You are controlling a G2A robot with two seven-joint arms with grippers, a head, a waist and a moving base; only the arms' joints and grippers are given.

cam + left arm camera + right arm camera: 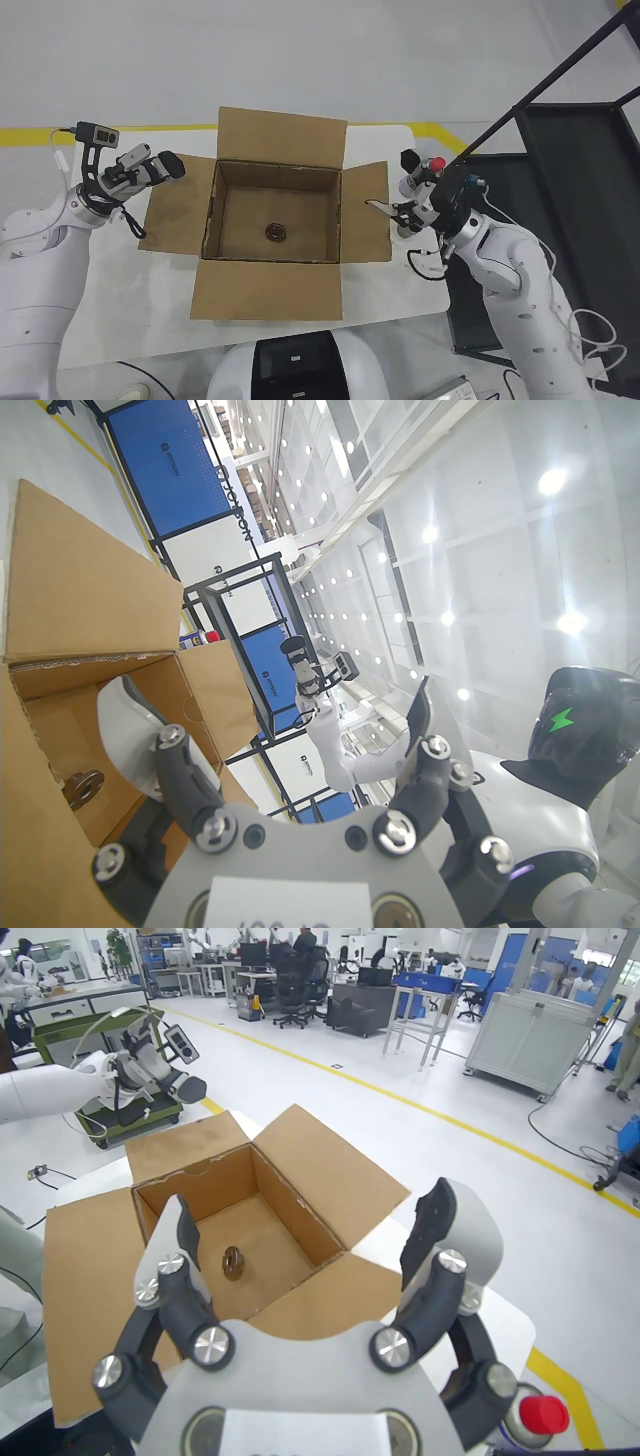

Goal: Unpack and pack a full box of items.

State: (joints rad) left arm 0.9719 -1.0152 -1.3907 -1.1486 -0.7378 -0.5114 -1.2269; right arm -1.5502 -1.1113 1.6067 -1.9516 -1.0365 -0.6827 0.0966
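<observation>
An open cardboard box (275,215) stands mid-table with all its flaps spread. A small round brown metal part (276,232) lies on its floor, also visible as the part (233,1263) and the part (82,787) in the wrist views. My left gripper (165,167) hangs beyond the box's left flap, open and holding nothing (270,710). My right gripper (383,208) is above the right flap, open and holding nothing (307,1213), facing into the box (240,1208). A spray can with a red cap (434,166) stands just behind the right gripper, the cap (542,1415) close by the wrist.
The white table (130,300) has bare room in front of and left of the box. A dark metal rack (570,190) stands close on the right of the table. A yellow floor line (150,129) runs behind.
</observation>
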